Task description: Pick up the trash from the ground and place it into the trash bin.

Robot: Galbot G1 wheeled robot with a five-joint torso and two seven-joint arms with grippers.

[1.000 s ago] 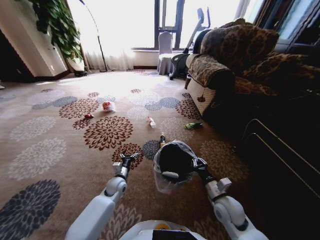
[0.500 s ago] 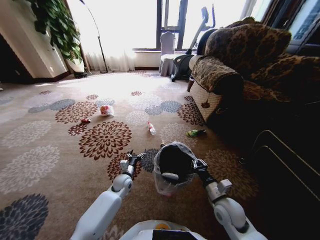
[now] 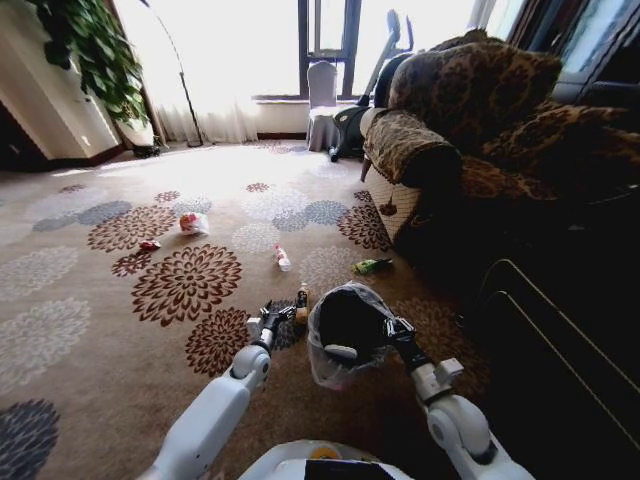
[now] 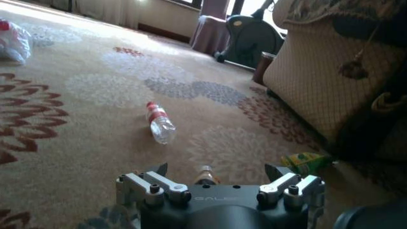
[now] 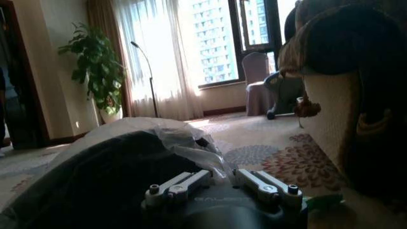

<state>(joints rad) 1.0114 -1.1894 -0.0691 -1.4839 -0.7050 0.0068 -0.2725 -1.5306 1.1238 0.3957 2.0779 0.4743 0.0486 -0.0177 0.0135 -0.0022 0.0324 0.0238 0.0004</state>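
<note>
Crinkled whitish plastic lines the trash bin (image 3: 350,335), which the right gripper (image 3: 392,330) carries off the floor, its jaws clamped on the rim; the right wrist view shows the bag edge pinched between the pads. Whether anything lies inside the bin cannot be told. The left gripper (image 3: 270,318) hangs low over the carpet (image 3: 90,330) with its fingers spread wide and nothing between them. Just ahead of it lies a small brown bottle (image 3: 301,300). Farther out lies a clear bottle (image 3: 282,258), and off toward the sofa (image 3: 450,150) a green packet (image 3: 370,266). Farthest, well to the left gripper's outer side, lie a small red piece (image 3: 149,245) and a white-and-red wrapper (image 3: 192,223). So most of the job seems left. The left wrist view shows the clear bottle's red label, and the brown bottle lined up between the open fingertips.
</note>
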